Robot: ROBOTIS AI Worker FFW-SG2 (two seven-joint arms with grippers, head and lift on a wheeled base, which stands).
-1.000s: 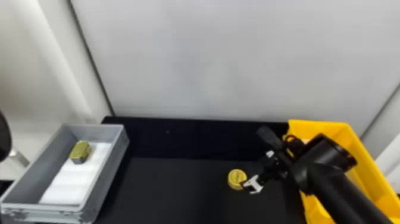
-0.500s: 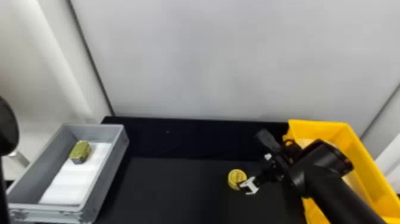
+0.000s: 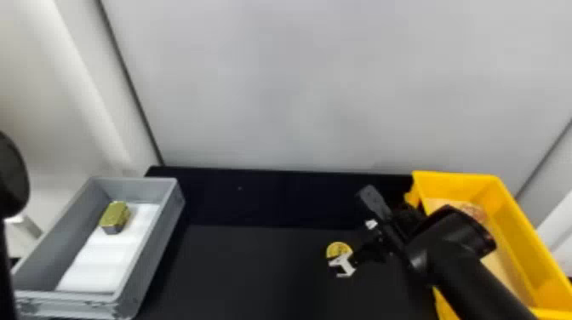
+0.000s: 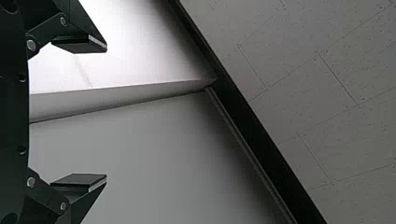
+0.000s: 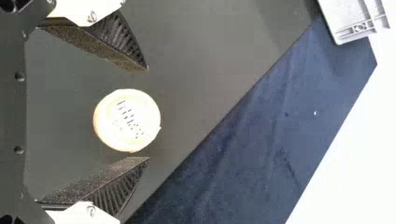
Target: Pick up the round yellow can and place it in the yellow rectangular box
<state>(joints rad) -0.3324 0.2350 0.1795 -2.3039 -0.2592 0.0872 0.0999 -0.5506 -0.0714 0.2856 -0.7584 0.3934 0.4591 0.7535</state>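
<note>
A black surface (image 3: 255, 272) spreads beneath the right claw (image 3: 356, 247). On it, the round yellow can (image 3: 338, 248) shows between the claw's parted fingers in the right wrist view, with gaps either side. The grey box (image 3: 154, 251) sits well to the claw's left; the yellow rectangular box (image 3: 516, 225) sits to its right.

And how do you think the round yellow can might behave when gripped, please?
The round yellow can is probably stiff, given its round outline. Printed face up, it seems unlikely to roll, though its curved side might slip.
</note>
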